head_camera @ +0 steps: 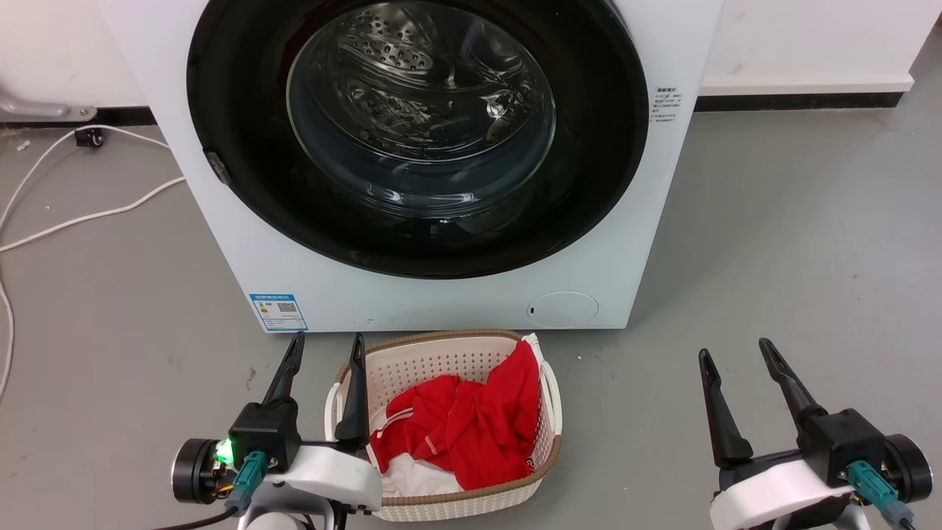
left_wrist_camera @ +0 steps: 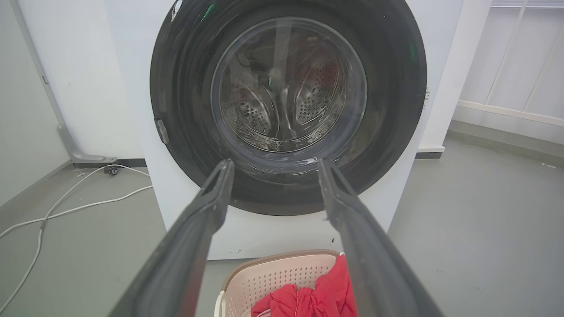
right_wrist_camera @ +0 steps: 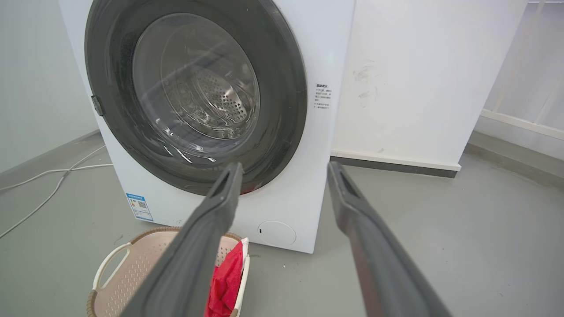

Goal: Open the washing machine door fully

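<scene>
The washing machine door point(head_camera: 243, 169) point(left_wrist_camera: 185, 105) point(right_wrist_camera: 282, 101) is a big round glossy black ring with a clear domed glass centre. It lies flush against the white washer point(head_camera: 441, 302), and a small dark latch tab sits on its left rim. My left gripper point(head_camera: 325, 346) point(left_wrist_camera: 273, 165) is open low in front of the washer, apart from the door, with nothing between its fingers. My right gripper point(head_camera: 736, 347) point(right_wrist_camera: 284, 167) is open too, over bare floor to the right of the washer's front.
A cream perforated basket point(head_camera: 427, 353) point(left_wrist_camera: 269, 273) point(right_wrist_camera: 128, 264) holding red clothes stands on the floor just before the washer. A small round white flap point(head_camera: 562, 309) sits low on the washer. White cables point(head_camera: 66, 213) lie on the grey floor at left.
</scene>
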